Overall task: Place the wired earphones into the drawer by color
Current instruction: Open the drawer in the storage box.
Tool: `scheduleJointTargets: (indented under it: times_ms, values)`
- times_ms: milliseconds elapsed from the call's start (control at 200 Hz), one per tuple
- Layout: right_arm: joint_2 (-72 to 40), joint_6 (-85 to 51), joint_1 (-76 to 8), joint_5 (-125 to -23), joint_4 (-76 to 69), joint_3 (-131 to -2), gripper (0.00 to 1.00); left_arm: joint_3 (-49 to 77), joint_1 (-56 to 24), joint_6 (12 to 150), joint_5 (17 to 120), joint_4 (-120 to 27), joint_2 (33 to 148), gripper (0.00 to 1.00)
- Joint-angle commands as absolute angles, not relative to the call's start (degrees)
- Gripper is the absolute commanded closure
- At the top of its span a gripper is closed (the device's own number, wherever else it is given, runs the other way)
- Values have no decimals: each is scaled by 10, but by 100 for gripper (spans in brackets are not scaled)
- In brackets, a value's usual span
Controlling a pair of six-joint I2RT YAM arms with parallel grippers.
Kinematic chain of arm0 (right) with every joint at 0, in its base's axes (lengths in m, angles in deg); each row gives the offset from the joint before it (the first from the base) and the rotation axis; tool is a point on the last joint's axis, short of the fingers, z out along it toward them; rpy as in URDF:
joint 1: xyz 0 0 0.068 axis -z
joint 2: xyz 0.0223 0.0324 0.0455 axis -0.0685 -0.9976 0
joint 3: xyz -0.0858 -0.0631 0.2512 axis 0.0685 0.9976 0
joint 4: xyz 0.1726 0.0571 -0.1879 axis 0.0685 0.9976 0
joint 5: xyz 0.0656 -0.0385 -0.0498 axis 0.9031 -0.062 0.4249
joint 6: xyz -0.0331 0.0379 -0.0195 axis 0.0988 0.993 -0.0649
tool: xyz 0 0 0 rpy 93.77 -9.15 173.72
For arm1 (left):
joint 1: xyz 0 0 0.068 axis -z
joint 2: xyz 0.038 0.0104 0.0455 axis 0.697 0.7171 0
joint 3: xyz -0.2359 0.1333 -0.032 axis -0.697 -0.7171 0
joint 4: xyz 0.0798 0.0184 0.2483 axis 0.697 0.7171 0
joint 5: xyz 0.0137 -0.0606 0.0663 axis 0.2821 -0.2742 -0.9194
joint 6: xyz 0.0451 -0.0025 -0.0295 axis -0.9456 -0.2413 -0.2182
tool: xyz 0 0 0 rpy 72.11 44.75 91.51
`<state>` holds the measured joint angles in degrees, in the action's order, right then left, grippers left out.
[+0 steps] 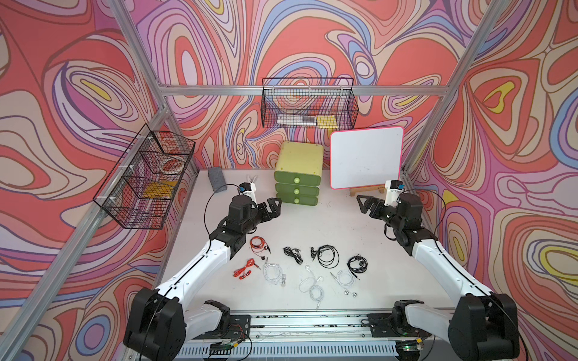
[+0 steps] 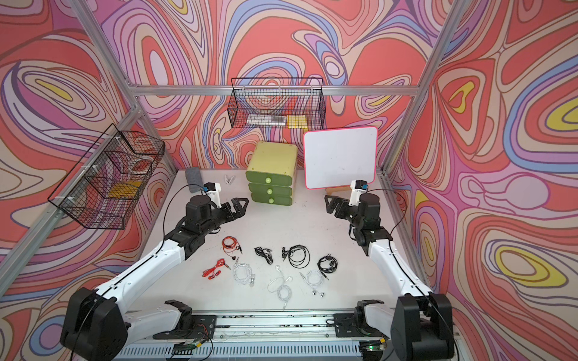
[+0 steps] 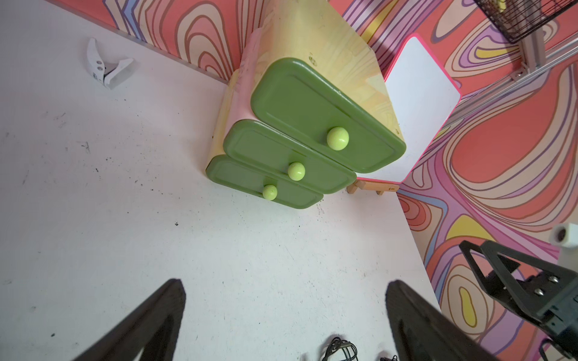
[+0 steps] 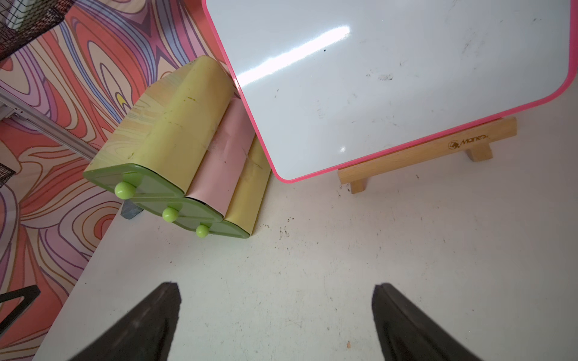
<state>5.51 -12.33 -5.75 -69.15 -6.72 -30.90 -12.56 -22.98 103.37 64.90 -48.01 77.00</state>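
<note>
Drawer (image 1: 298, 157) upright, knobs (image 1: 296, 180) toward the crosswise band of earphones (image 1: 292, 253); left pincer (image 1: 275, 207), right pincer (image 1: 361, 203) wide

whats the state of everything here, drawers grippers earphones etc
drawer, all three levels shut
wired earphones, all eight sets lying loose on the table, none put away
left gripper, open, holding nothing
right gripper, open, holding nothing
whiteboard, propped upright, nothing written on it
</note>
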Motion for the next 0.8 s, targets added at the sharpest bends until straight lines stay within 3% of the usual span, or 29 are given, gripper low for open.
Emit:
scheduleJointTargets:
  times_ms: [0,265,796]
  values:
    - [76,-91,-55,-676,-122,-274,2,-93,-208,1055,610,-458,801,1]
    - [98,-66,-55,-645,-175,-243,2,-57,-186,1089,594,-506,865,1]
    - [96,-96,-55,-583,-179,-245,12,38,-185,1101,656,-579,994,18]
